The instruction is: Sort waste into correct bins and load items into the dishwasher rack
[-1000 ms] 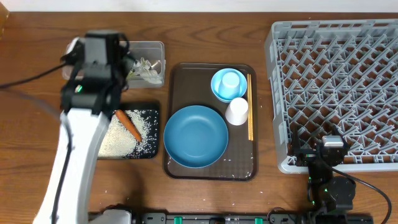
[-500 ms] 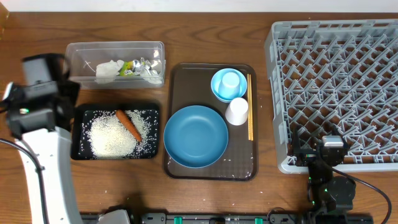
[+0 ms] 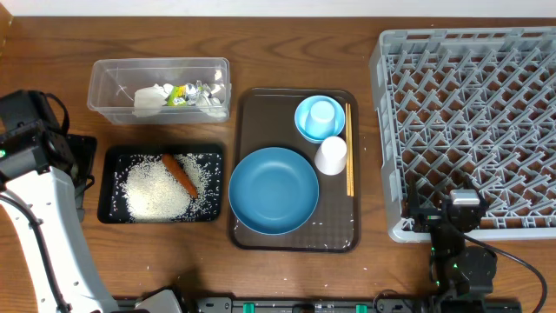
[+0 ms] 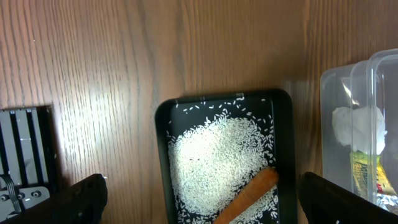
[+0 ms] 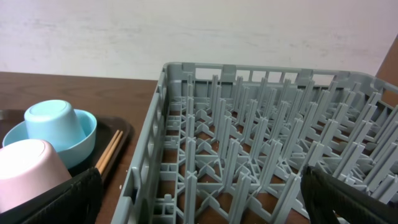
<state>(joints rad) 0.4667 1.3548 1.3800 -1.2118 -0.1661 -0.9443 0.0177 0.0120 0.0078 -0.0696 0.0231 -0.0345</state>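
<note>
1. Altogether, one clear rectangular plastic tub [image 3: 109,87] on the counter [image 3: 52,35] holds one crumpled white napkin [image 3: 148,99] and a few small yellow-green and silver foil wrappers [image 3: 193,92].
2. One shallow black rectangular tray [image 3: 102,183] just beside it carries one white rice heap [image 3: 156,193] and one small orange carrot [image 3: 179,174].
3. One dark brown serving tray [image 3: 261,104] bears one large dark blue round plate [image 3: 274,190], one small light blue bowl [image 3: 302,128], one small white cup [image 3: 331,156] and two thin wooden chopsticks [image 3: 349,152].
4. One large square grey plastic grid rack [image 3: 469,113] stands beside that tray.
5. Two pincers: the left pincer [image 4: 199,186] is released above the black tray, and the right pincer [image 5: 199,196] is released at the rack's edge.
</note>
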